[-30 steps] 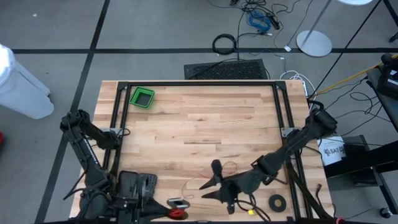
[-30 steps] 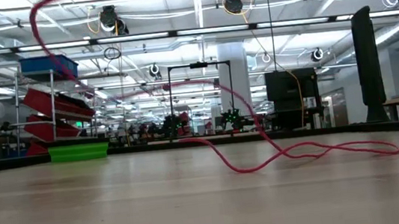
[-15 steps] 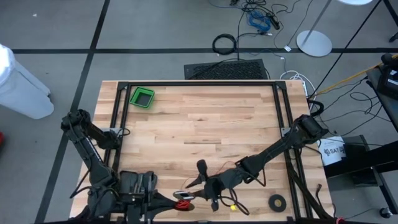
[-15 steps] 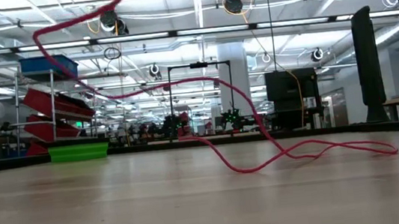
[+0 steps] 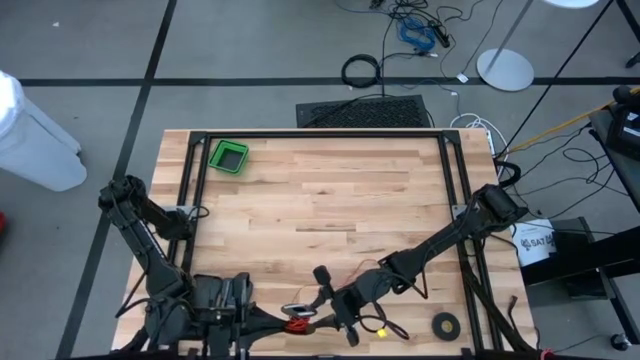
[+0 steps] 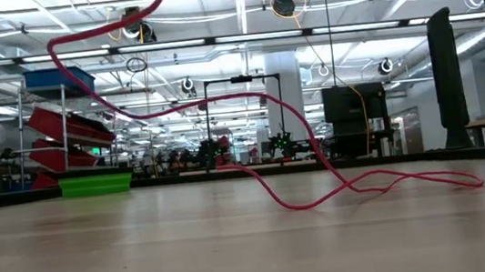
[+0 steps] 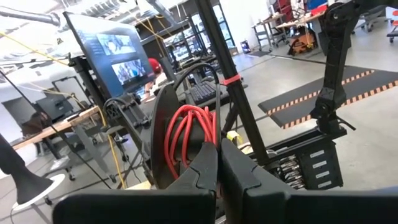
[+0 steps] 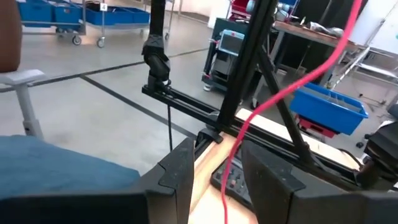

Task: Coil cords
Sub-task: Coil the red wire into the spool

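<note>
The cord is thin and red. Its loose part (image 6: 367, 186) snakes over the table, then climbs out of the top of the low view. Several of its loops form a coil (image 7: 186, 134) at my left gripper (image 5: 285, 322), which is shut on it by the table's near edge, left of centre. My right gripper (image 5: 322, 305) stands open just to the right of the coil, pointing toward it. The cord (image 8: 227, 186) runs through the gap between its fingers (image 8: 180, 168). A yellow tag sits on my right gripper's own black cable. My left gripper pinches the coil's bunched loops at their lower part (image 7: 202, 149) between its two shut fingers, which point level toward the table's right. The loops stand up above the fingertips, and the rest of the cord trails off to the table. My right gripper has the cord in its gap, but I cannot tell whether either finger touches it.
A green bin (image 5: 229, 157) sits at the far left corner of the table. A black tape ring (image 5: 446, 324) lies at the near right. A black rail frame (image 5: 320, 134) runs along the far, left and right sides of the wooden top.
My right gripper has gone toward the table's left and down, closing in on the left gripper's coil, and it has turned a little. The raised stretch of cord has swung with it, while the part on the table has hardly moved.
</note>
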